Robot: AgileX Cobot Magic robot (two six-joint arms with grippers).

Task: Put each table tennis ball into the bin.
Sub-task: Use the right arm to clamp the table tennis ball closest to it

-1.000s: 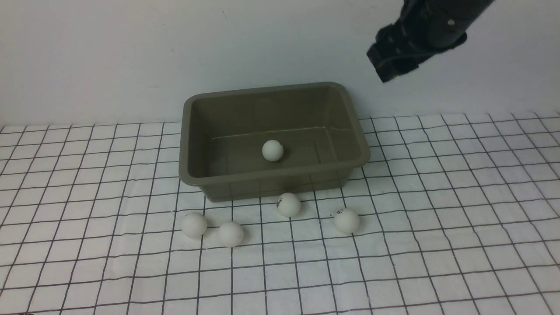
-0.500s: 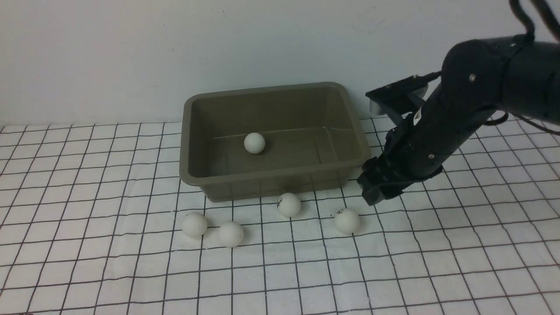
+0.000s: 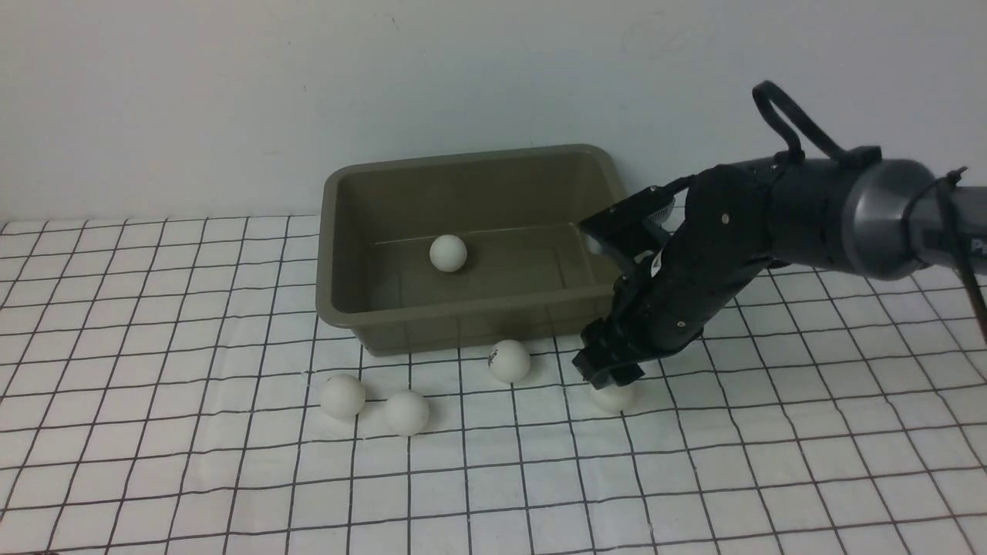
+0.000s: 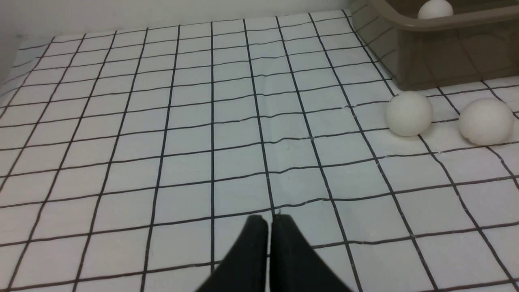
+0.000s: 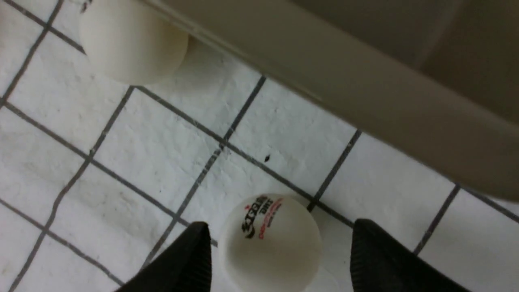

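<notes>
Where a gridded white cloth point(image 3: 771, 432) met a plain pale wall point(image 3: 193, 92), the bin point(image 3: 463, 313) stood with one ball point(image 3: 448, 253) on its floor. Four loose balls point(image 3: 406, 412) lay on the cloth before its near wall. Only the left wrist view showed the left gripper point(image 4: 268, 221), its jaws pressed together on nothing, low over bare cloth. The front view half hid the printed ball point(image 5: 269, 243) behind the right gripper point(image 3: 609, 379); the right wrist view revealed its red-and-black lettering. That gripper's jaws stood wide apart, straddling the printed ball on the cloth just outside the bin, without clamping it.
</notes>
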